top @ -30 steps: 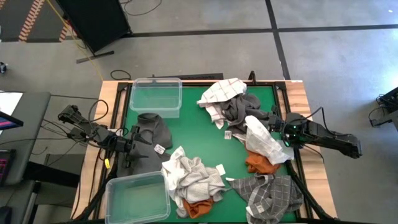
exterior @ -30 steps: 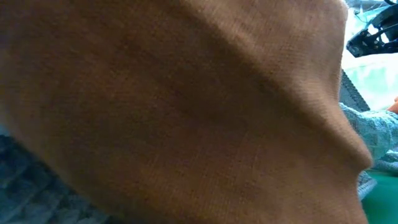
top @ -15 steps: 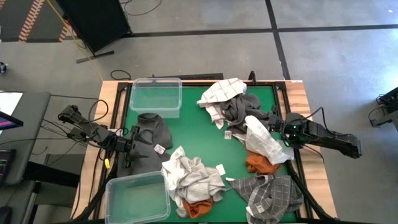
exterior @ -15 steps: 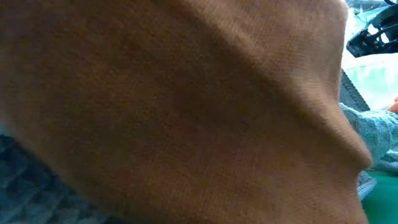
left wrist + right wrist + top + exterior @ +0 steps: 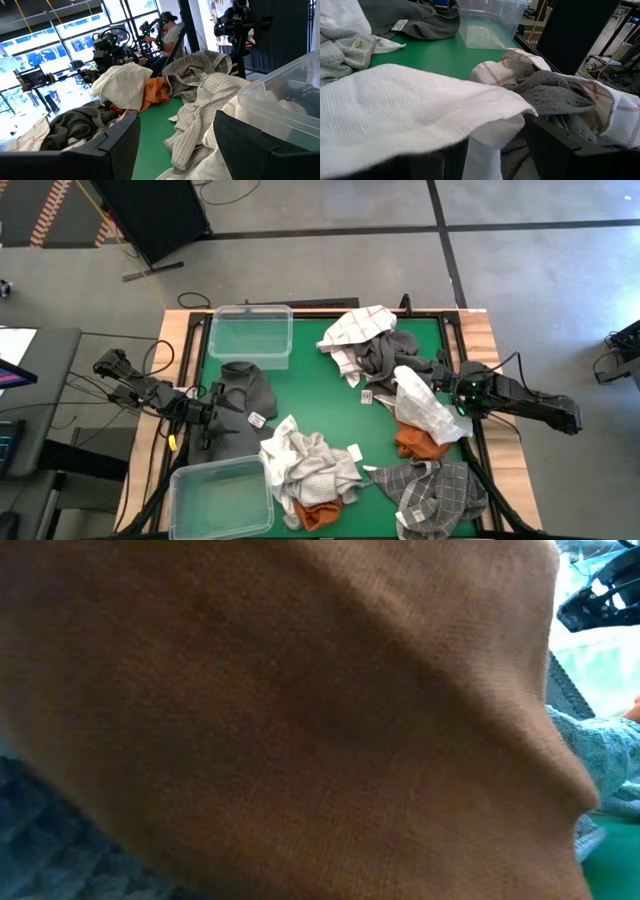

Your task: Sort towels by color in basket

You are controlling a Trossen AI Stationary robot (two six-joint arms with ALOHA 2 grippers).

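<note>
White towel draped over the right gripper's fingers.
Right gripper, centre-right, fingers spread under the crumpled waffle-weave white towel; left gripper spread, empty.

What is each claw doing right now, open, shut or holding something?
Left claw: open, holding nothing, high over the green table by the dark grey towel.
Right claw: open, with a white towel draped between its fingers; no closed grip shows.

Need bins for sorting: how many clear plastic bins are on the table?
2: one clear bin at the table's far left, one clear bin at the near left corner. Both look empty.
</note>
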